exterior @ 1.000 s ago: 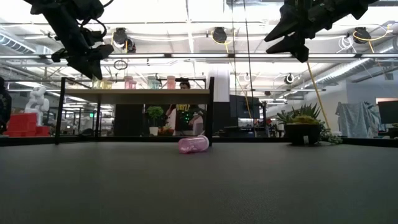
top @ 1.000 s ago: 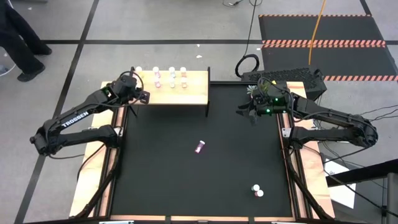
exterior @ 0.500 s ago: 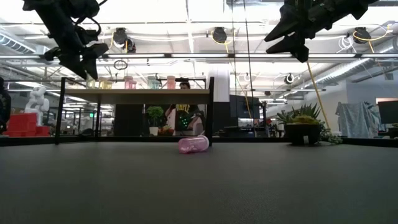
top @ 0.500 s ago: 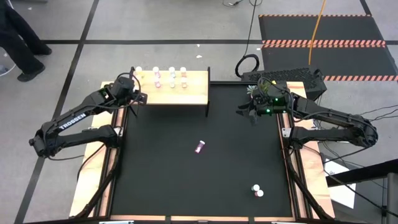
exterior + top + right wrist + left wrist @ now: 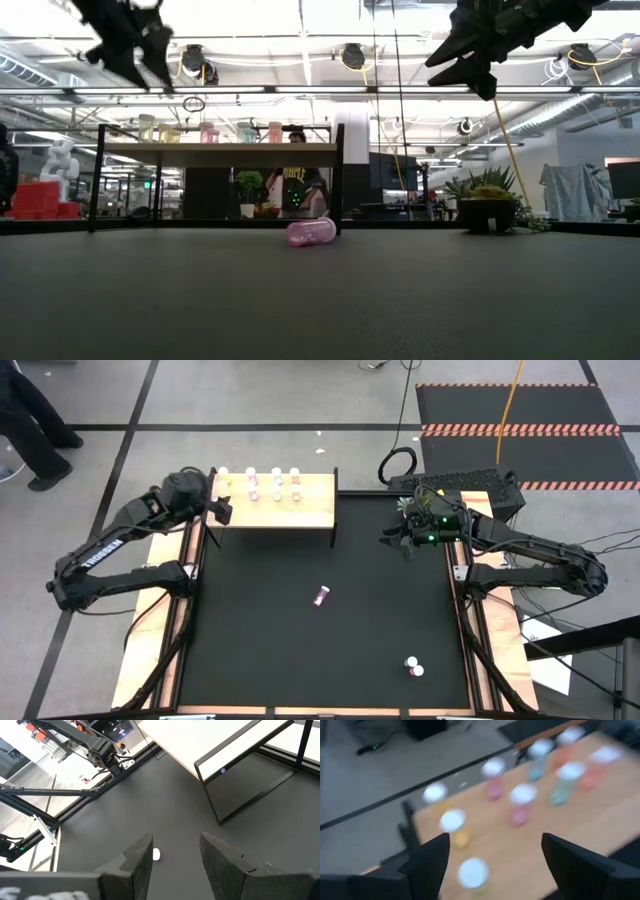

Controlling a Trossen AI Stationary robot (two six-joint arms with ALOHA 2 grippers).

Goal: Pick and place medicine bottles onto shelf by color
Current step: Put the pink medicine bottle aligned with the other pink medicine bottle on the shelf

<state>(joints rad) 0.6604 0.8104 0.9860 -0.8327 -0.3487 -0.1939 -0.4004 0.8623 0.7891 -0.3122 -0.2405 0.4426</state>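
The shelf (image 5: 285, 503) at the table's far-left corner carries upright medicine bottles (image 5: 274, 484). The left gripper (image 5: 216, 508), fingers apart and empty, hangs at its left end; it should lift clear without knocking them. The right gripper (image 5: 402, 541), fingers part-open and empty, waits near the far-right edge, while a pink bottle (image 5: 320, 596) lies mid-table.

"TROSSEN" in white letters along the left arm (image 5: 100, 550), seen from above. Nothing else legible: the green lettering on the dark shirt of a person (image 5: 293, 178) behind the shelf (image 5: 215, 155) is too small to read.
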